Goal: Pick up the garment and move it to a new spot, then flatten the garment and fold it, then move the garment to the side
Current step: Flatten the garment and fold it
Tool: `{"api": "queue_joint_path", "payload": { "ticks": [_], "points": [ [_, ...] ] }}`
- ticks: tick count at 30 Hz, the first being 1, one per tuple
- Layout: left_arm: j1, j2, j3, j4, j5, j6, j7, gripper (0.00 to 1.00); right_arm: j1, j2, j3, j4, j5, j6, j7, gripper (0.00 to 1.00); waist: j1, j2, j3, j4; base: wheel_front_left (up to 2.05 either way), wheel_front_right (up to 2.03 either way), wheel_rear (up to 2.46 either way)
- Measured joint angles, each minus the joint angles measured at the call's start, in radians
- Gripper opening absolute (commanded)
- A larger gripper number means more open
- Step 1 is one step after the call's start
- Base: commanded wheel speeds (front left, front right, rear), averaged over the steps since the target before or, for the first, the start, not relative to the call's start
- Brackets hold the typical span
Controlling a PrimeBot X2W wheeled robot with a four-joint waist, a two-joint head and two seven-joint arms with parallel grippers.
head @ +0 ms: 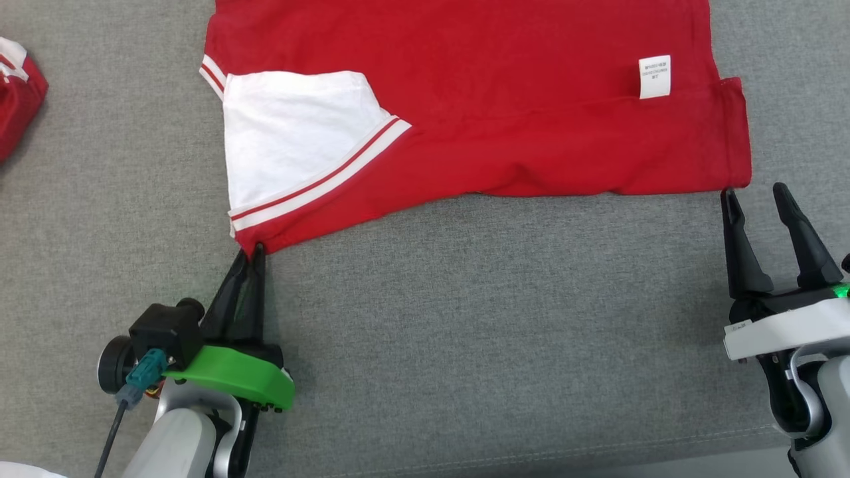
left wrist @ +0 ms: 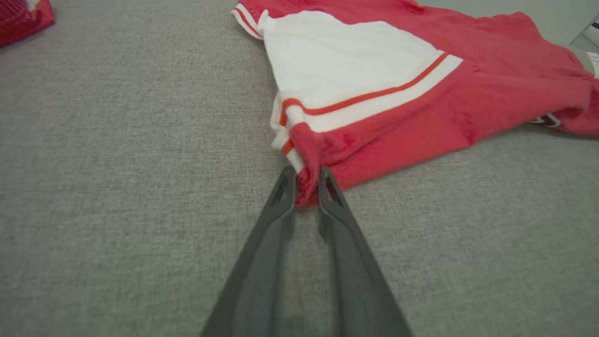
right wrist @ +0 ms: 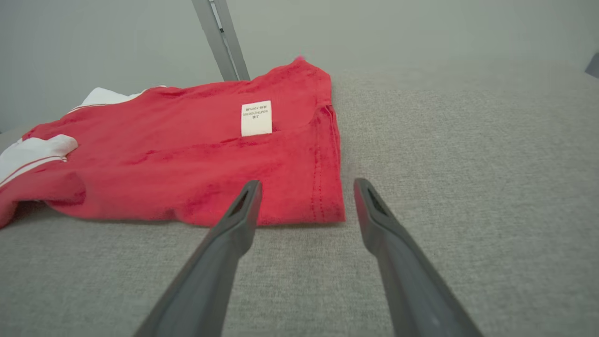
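Observation:
The red garment (head: 498, 99) lies spread on the grey cloth surface, with a white sleeve (head: 292, 133) trimmed in red and white stripes at its left and a white label (head: 655, 76) near its right hem. My left gripper (head: 253, 251) is shut on the garment's near left corner; in the left wrist view the fingertips (left wrist: 307, 180) pinch a tuck of the red garment (left wrist: 421, 107). My right gripper (head: 754, 192) stands open just in front of the near right corner, apart from it. In the right wrist view the garment's (right wrist: 187, 140) hem lies just beyond the right gripper (right wrist: 306, 185).
Another red and white piece of cloth (head: 16, 93) lies at the far left edge. The grey surface (head: 465, 332) stretches bare between the two arms, and its front edge (head: 664, 451) runs along the bottom right. A grey metal post (right wrist: 220, 37) stands behind the garment.

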Motion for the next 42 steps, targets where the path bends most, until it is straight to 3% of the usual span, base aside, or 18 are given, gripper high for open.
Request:
{"api": "queue_joint_path", "payload": {
  "ticks": [12,13,15,22,29,34,42],
  "points": [
    [-0.026,0.041,0.004,-0.014,0.032,0.008,-0.009,0.00,-0.137,-0.022,0.102,0.241,0.214,0.000,-0.002,1.00,0.0000,0.0000,0.007,0.030,0.00,0.00,0.00],
    [-0.029,0.042,0.002,-0.015,0.034,0.009,-0.008,0.00,-0.146,-0.030,0.120,0.251,0.236,0.000,-0.002,0.72,0.0000,0.0000,0.007,0.033,0.00,0.00,0.00],
    [-0.033,0.045,-0.001,-0.016,0.037,0.009,-0.005,0.00,-0.162,-0.047,0.143,0.262,0.278,0.000,-0.002,0.00,0.0000,0.0000,0.007,0.037,0.00,0.00,0.00],
    [-0.034,0.049,-0.010,-0.015,0.037,0.005,-0.018,0.00,-0.156,-0.085,0.178,0.215,0.367,0.000,-0.001,0.00,0.0001,0.0000,-0.005,0.033,0.00,0.00,0.00],
    [0.022,0.075,-0.061,-0.068,0.037,-0.046,0.005,0.00,-0.070,-0.143,0.122,0.148,0.370,0.000,0.000,0.00,0.0001,0.0000,-0.035,0.026,0.00,0.00,0.00],
    [0.109,0.103,-0.083,-0.157,0.027,-0.041,0.051,0.00,0.022,-0.183,0.075,0.101,0.363,0.000,0.000,0.00,0.0001,0.0000,-0.054,0.025,0.00,0.00,0.00],
    [0.237,0.136,-0.111,-0.292,0.020,0.006,0.143,0.00,0.178,-0.213,0.036,0.053,0.363,0.000,0.000,0.00,0.0000,0.0000,-0.078,0.030,0.00,0.00,0.00]
  ]
}}
